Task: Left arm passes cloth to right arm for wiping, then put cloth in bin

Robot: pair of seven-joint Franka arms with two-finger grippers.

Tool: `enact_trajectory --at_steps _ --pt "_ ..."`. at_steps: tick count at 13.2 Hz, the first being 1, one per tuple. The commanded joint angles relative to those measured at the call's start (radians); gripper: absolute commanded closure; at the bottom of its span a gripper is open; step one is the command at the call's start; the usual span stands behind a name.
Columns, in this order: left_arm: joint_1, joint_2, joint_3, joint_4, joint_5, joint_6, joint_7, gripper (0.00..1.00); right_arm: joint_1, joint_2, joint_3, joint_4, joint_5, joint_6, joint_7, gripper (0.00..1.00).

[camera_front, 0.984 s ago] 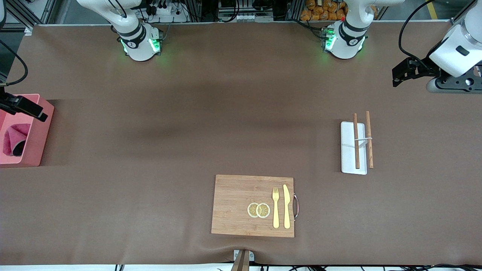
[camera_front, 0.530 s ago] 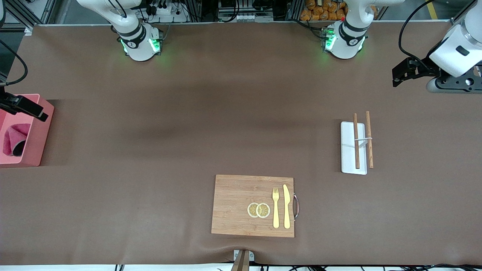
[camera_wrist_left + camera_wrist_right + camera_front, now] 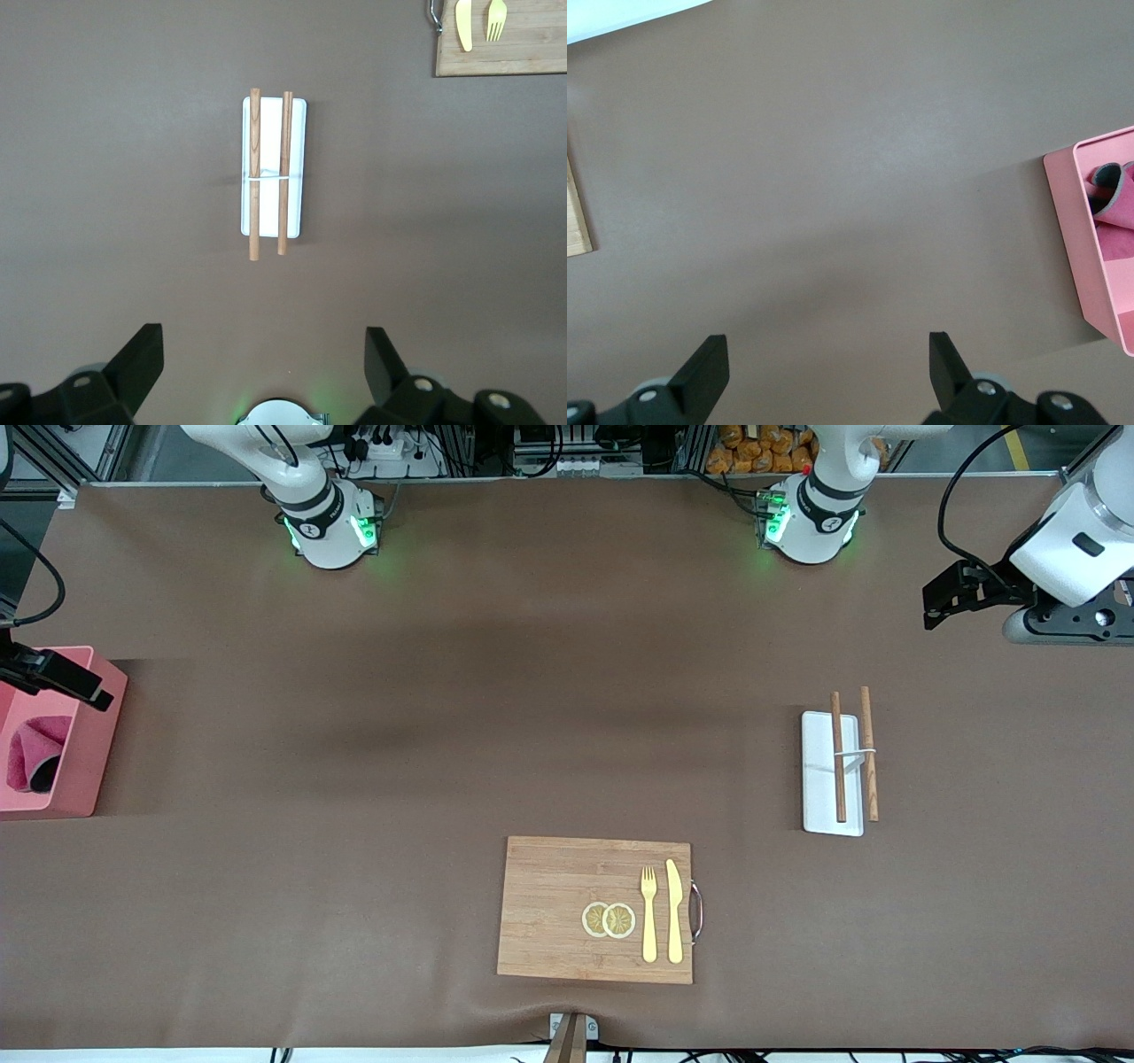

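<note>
Cloth (image 3: 34,753), soft raspberry-pink fabric, lies crumpled inside the bin (image 3: 84,757), a pink straight-walled plastic box at the right arm's end of the table. Over the bare brown mat beside the bin hangs the right gripper (image 3: 828,359), its black fingers spread wide and holding nothing. At the left arm's end, the left gripper (image 3: 264,354) hangs over the mat, also wide and empty. A flat white tray (image 3: 819,779) carries two slim wooden chopsticks (image 3: 837,757). The wooden cutting board (image 3: 549,908) holds a yellow fork (image 3: 648,914), knife (image 3: 674,911) and two round slices (image 3: 609,919).
</note>
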Motion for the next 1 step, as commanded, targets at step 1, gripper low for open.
enact_trajectory --at_steps 1 --pt "0.006 0.004 -0.004 0.017 -0.012 -0.013 -0.006 0.0 -0.001 0.005 0.0 0.022 0.014 -0.018 -0.003 0.0"
